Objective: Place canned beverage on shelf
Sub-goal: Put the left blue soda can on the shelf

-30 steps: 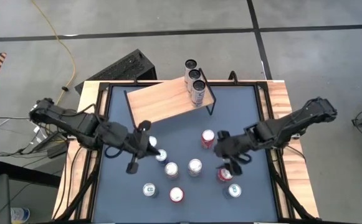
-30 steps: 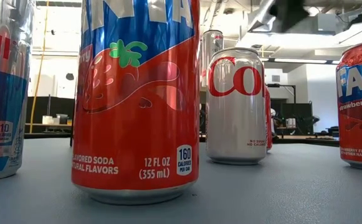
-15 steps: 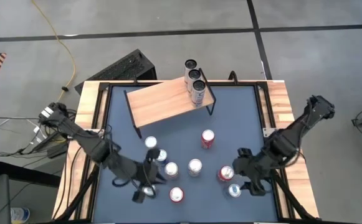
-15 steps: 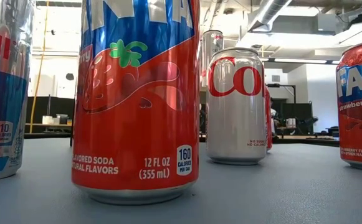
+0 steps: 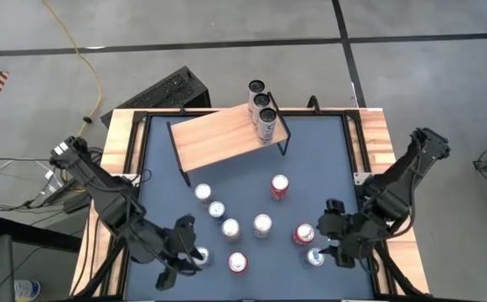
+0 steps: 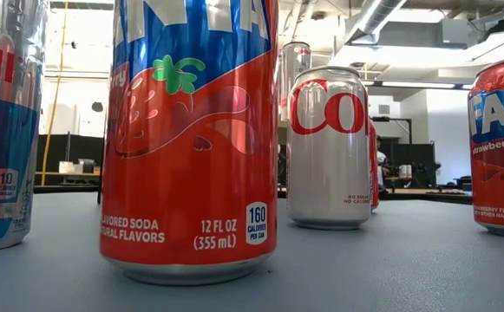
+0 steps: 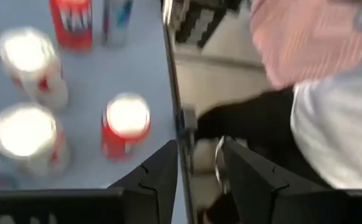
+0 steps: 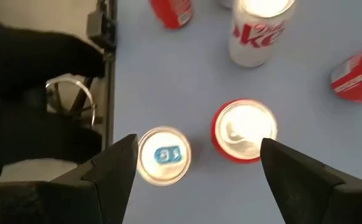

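The shelf [image 5: 222, 138] stands at the far side of the table, with three cans [image 5: 264, 113] on its right end. Several more cans stand upright on the blue mat, among them a red one [image 5: 303, 234], a blue-tabbed one [image 5: 315, 257] and one at the near left [image 5: 199, 256]. My left gripper [image 5: 184, 250] [image 7: 199, 171] hovers by the near-left can, slightly open with nothing between its fingers. My right gripper [image 5: 327, 243] [image 8: 202, 171] hangs wide open over the red can [image 8: 244, 130] and the blue-tabbed can [image 8: 163, 155]. Neither gripper shows in the low view.
Cans stand close together mid-table: a Diet Coke [image 8: 258, 31], a red-and-white one [image 5: 237, 262] [image 7: 126, 124] near the front edge, and a strawberry soda [image 6: 189, 139]. The mat's black frame [image 7: 176, 93] and wooden side rails [image 5: 385, 143] bound the table. Something pink and white [image 7: 318, 62] shows beyond the edge.
My left gripper has swung from the middle of the table toward the near left corner, sinking a little and rolling. My right gripper has swung from beside the centre cans toward the near right, rolling too. No can has moved.
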